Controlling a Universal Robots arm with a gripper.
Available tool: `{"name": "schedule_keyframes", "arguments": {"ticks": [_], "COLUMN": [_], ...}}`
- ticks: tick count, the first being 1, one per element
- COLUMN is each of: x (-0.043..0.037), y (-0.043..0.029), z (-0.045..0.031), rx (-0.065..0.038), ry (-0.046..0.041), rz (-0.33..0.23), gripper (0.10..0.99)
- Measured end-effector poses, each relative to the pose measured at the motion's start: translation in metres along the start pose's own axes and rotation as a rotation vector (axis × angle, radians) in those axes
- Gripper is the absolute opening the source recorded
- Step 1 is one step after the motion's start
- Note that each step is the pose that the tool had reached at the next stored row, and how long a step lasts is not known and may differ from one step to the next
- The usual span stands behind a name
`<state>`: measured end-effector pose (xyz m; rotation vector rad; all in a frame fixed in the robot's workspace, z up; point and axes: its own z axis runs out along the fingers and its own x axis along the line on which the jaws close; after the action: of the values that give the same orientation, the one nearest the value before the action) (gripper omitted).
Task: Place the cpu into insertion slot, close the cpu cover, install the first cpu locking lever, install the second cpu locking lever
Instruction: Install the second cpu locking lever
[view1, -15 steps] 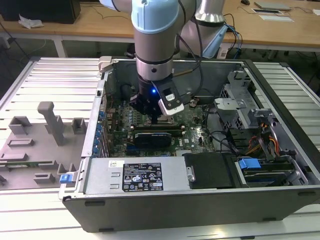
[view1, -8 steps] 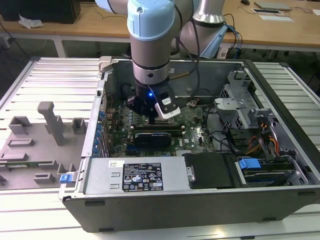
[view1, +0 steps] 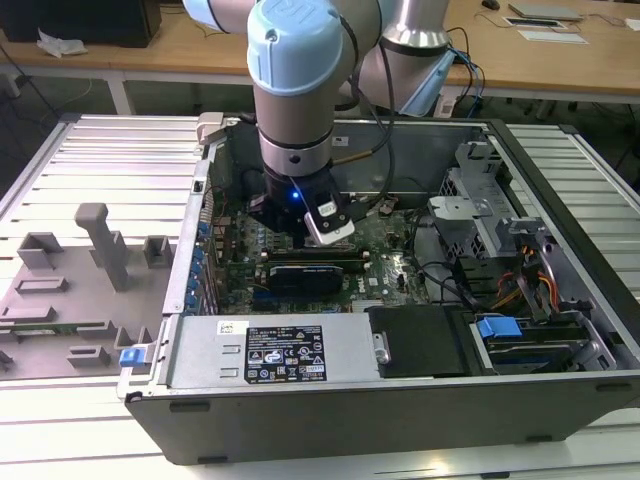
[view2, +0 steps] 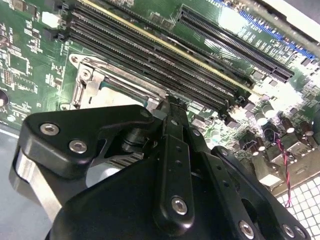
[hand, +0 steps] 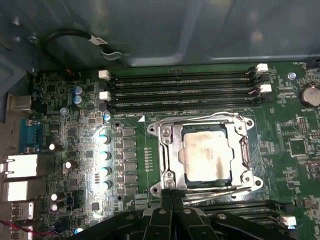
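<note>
My gripper (hand: 171, 196) hangs with its fingers pressed together on nothing, at the edge of the insertion slot (hand: 205, 152). One cpu (hand: 206, 156) sits seated there, one cpu cover (hand: 167, 150) shut over it (both wire levers look latched, as I judge it). Little appears left undone.

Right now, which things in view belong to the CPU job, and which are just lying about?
Belonging to the job:
- cpu, seated in the socket
- cpu cover, closed down around the chip
- pincer, fingers together at the socket's edge

Just lying about:
- memory slots
- green motherboard
- grey plastic fixtures outside the case
- blue-tabbed drive bay
</note>
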<state>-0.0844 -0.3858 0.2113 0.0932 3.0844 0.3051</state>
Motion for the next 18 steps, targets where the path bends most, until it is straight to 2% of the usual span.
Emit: {"name": "schedule_keyframes", "arguments": {"ticks": [3, 4, 5, 8, 12, 14, 15, 18], "x": [0.0019, 0.0029, 0.0035, 0.0044, 0.0045, 0.0043, 0.0041, 0.0036], "y": [-0.0006, -0.0011, -0.0014, -0.0022, -0.0022, -0.0014, 0.0001, 0.0027], "z": [0.0024, 0.0044, 0.0054, 0.0072, 0.0066, 0.0025, -0.0045, -0.0175], "rx": [-0.016, -0.025, -0.028, -0.034, -0.035, -0.035, -0.035, -0.035], "ry": [0.0022, 0.0034, 0.0041, 0.0052, 0.0059, 0.0060, 0.0060, 0.0059], "rz": [-0.006, -0.010, -0.012, -0.016, -0.018, -0.018, -0.018, -0.018], "gripper": [0.106, 0.106, 0.106, 0.106, 0.106, 0.106, 0.106, 0.106]}}
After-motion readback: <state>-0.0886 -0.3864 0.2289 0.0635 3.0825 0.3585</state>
